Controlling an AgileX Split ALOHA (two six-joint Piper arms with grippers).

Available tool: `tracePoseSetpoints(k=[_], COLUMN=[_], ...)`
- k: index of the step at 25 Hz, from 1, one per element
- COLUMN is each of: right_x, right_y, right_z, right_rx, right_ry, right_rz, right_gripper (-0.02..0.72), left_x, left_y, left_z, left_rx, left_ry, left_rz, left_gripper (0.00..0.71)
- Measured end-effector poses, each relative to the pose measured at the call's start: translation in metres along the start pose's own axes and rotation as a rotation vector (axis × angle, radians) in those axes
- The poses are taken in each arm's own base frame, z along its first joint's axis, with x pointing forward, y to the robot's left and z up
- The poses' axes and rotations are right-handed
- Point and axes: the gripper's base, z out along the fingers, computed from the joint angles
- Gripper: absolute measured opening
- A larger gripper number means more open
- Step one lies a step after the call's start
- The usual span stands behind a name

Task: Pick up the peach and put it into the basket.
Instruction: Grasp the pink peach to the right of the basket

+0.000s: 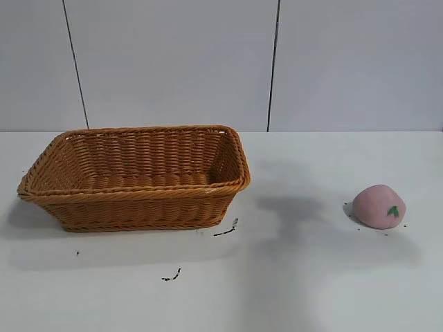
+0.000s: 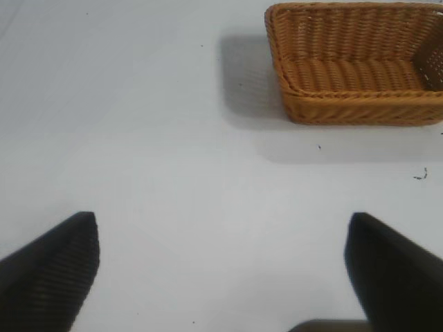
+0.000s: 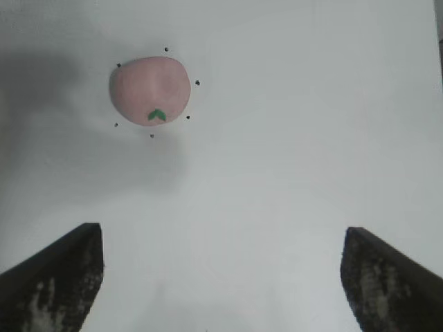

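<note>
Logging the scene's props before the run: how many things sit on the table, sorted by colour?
Orange-brown: 1, the basket, standing with nothing in it.
Pink: 1, the peach, lying apart from the basket on the table.
Total: 2.

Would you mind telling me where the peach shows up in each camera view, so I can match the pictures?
Exterior view: the peach lies on the white table, at the right, well apart from the basket.
Left wrist view: not in the picture; only the basket and bare table show.
Right wrist view: the peach lies ahead of the open right gripper, untouched.
Shared landmark: the peach's green leaf mark.
</note>
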Motion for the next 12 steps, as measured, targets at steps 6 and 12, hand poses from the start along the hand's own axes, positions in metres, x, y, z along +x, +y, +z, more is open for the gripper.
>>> tracePoseSetpoints(k=[6,12], right_x=[-0.046,-0.054], right_y=[0.031,0.049], right_z=[0.060,0.118], right_rx=[-0.063,-0.073], right_ry=[0.091,0.150], right_rz=[-0.102,-0.124], right_gripper=[0.638,0.633], left_x=[0.000,0.000], left_y=[0.000,0.000], left_z=[0.000,0.000], left_rx=[0.000,0.000], left_ry=[0.000,0.000], left_rz=[0.000,0.000], left_gripper=[0.693,0.693])
